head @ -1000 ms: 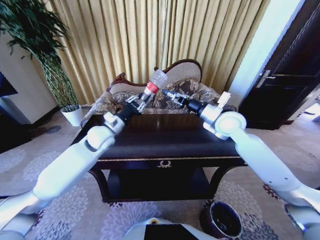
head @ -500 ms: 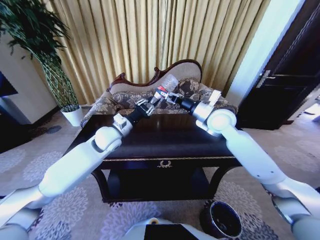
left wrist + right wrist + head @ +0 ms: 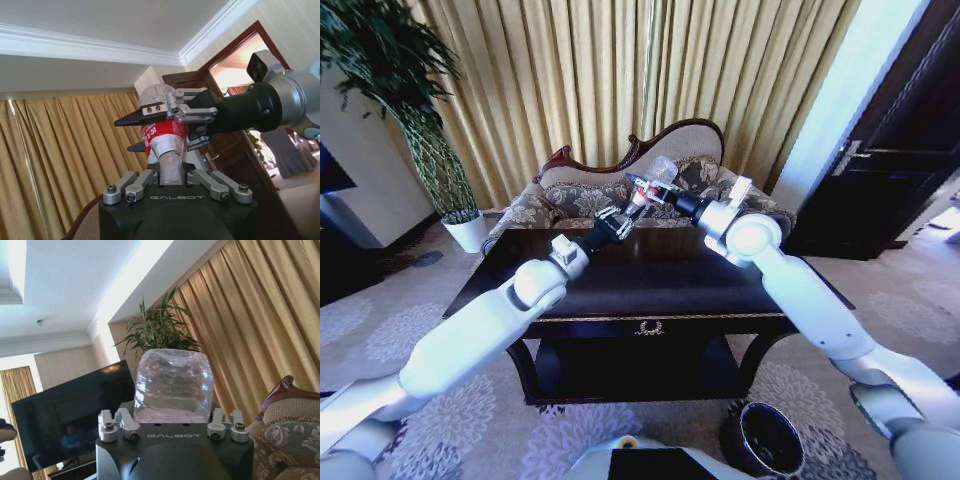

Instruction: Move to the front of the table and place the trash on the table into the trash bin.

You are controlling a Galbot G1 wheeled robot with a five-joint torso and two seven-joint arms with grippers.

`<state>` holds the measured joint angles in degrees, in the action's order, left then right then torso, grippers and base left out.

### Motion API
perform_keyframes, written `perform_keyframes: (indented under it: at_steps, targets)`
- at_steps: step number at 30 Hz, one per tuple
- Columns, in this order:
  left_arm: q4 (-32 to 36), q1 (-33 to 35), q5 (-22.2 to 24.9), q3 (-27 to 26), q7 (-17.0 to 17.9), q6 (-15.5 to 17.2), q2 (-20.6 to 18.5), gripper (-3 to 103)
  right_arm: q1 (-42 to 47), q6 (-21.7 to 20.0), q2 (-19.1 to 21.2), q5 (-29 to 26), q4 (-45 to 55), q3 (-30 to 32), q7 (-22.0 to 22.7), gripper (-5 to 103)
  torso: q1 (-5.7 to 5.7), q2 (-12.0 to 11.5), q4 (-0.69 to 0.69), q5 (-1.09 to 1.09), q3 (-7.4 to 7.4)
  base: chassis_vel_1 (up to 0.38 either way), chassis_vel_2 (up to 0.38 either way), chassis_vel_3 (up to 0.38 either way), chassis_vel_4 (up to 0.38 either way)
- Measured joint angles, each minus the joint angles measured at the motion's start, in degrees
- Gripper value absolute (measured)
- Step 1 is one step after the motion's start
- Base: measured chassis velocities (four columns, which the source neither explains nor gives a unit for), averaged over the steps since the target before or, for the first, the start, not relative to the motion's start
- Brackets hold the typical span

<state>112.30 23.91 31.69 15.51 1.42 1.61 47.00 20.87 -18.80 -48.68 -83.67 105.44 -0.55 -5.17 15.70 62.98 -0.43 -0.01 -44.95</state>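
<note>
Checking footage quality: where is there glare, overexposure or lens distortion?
Head view: wide-angle bending at the edges, sheen on the dark glossy wooden table. Left wrist view: doorway blown out behind the clear plastic bottle. Right wrist view: bright ceiling strip.

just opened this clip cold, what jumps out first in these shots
Both arms meet high above the table, sharing one clear plastic bottle: the left gripper is closed on its neck end, and the right gripper has its fingers around the red-labelled body. Gold curtains and an ornate sofa stand behind them. The trash bin sits on the carpet, near the table's right front leg.
</note>
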Motion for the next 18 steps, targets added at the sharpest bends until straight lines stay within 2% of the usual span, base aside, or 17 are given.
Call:
perform_keyframes:
  at_steps: [2, 6, 10, 13, 18]
  targets:
    - [-0.3, -0.3, 0.0, 0.5, 0.1, 0.2, 0.3, 21, 0.5, 0.0, 0.4, 0.1, 0.1, 0.4, -0.4, 57, 0.00, 0.0, 0.00, 0.00, 0.00, 0.000, 0.000, 0.000, 0.000]
    - [-0.4, -0.4, 0.0, 0.9, 0.1, 0.4, 0.6, 21, 1.1, 0.0, 0.8, 0.1, 0.1, 0.8, -1.0, 50, 0.00, 0.0, 0.01, 0.01, 0.00, 0.000, 0.000, 0.000, 0.000]
    - [-0.5, -0.5, 0.1, 1.4, 0.6, 0.5, 1.0, 21, 1.7, 0.0, 1.4, 0.2, 0.2, 1.4, -1.6, 37, 0.00, 0.0, 0.01, 0.00, 0.00, 0.000, 0.000, 0.000, 0.000]
    - [-0.5, -0.6, 0.2, 1.6, 0.7, 0.9, 1.1, 21, 1.9, 0.0, 1.6, 0.2, 0.1, 1.7, -2.1, 35, 0.00, 0.0, 0.01, 0.00, 0.00, 0.000, 0.000, 0.000, 0.000]
    - [-0.3, -0.7, 0.6, 1.6, 0.8, 1.9, 1.6, 38, 2.3, 0.1, 1.9, 0.3, 0.0, 2.3, -2.5, 32, 0.00, 0.0, 0.00, 0.00, 0.00, 0.000, 0.000, 0.000, 0.000]
